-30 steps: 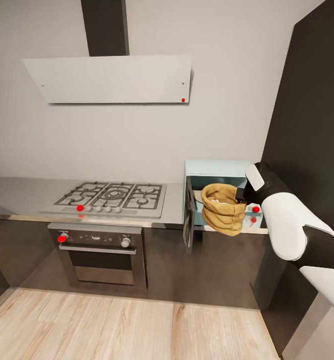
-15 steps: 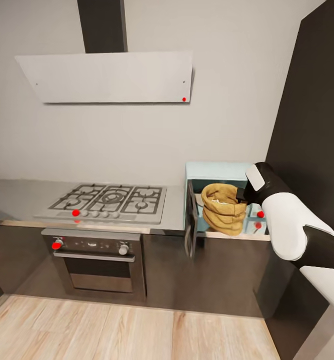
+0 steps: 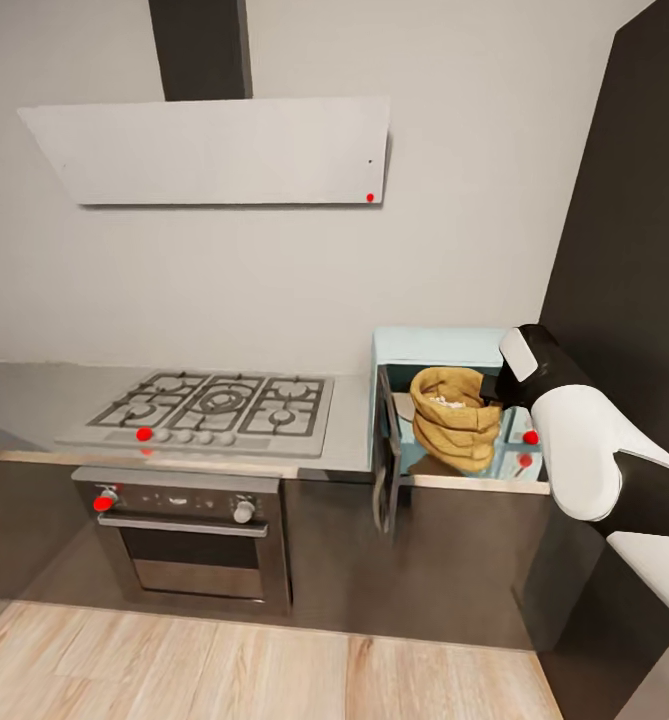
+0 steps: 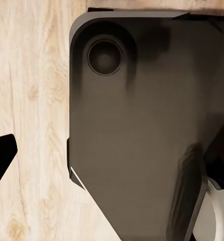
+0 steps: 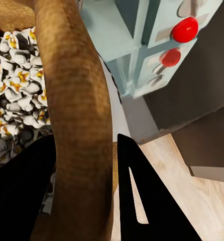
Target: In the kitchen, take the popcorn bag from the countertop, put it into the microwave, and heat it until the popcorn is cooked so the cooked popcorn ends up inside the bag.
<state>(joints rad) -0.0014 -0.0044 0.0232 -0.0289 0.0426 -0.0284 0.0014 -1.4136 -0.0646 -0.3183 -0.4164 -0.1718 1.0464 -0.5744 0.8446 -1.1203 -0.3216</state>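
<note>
Right arm extended forward, end effector clamped on the sack's rim.
The right end effector (image 5: pixel 99 196) pinches the popcorn bag (image 3: pixel 456 430), one finger inside the rim, one outside; the white forearm slopes back behind it.

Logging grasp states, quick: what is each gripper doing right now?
Left: holding nothing.
Right gripper: shut on the popcorn bag rim, at the open microwave.

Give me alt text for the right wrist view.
A black gripper pinches the rolled rim of a brown popcorn bag, with white and yellow popcorn inside it. Beside it stands the pale blue microwave with two red dots, above wood floor.
</note>
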